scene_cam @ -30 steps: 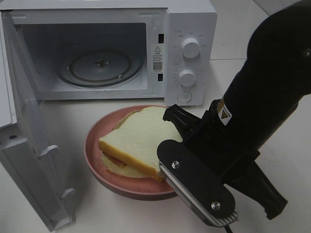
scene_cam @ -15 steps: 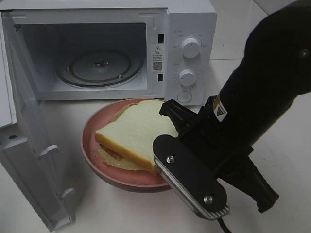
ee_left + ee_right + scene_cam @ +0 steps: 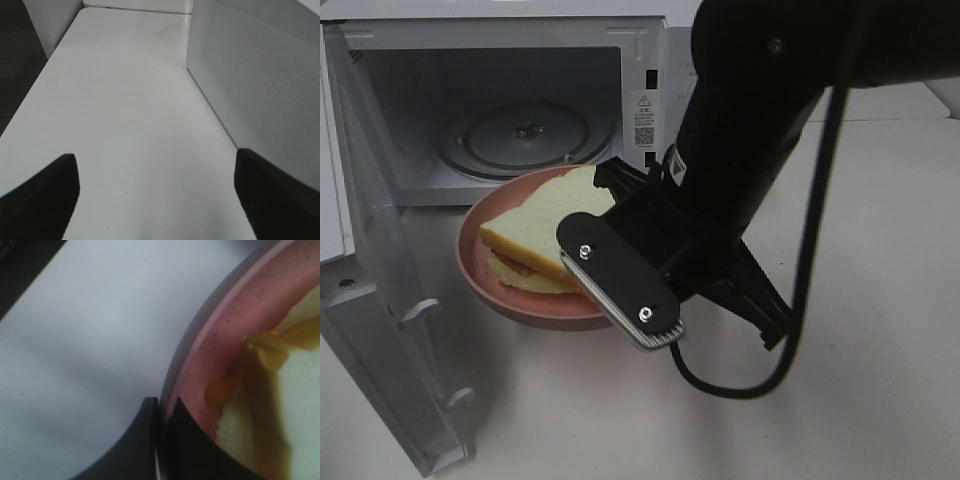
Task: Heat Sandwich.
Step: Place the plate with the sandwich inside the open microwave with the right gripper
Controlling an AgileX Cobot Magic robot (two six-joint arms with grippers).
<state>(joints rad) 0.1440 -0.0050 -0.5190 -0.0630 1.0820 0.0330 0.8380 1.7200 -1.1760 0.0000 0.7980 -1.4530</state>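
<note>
Since the earlier frame, the sandwich and its pink plate had shifted left and farther away, up to the mouth of the microwave; the right arm had travelled with them.

1. Sandwich: lay on the pink plate, two pale slices with an orange-red filling showing at the near-left edge. It covered most of the plate.
2. Pink plate: its far rim overlapped the lower sill of the microwave opening in the high view. The plate was raised above the table, held by the right gripper.
3. Right gripper: clenched on the plate rim, one finger outside the rim and one inside, as the right wrist view showed. A black cable hung from the arm in a loop above the table.
4. Microwave: door swung fully open to the near left; glass turntable visible in the cavity, with nothing on it.
5. Left gripper: released, fingers spread wide, holding nothing, above bare table beside the microwave's perforated side wall. It was well apart from the sandwich.
</note>
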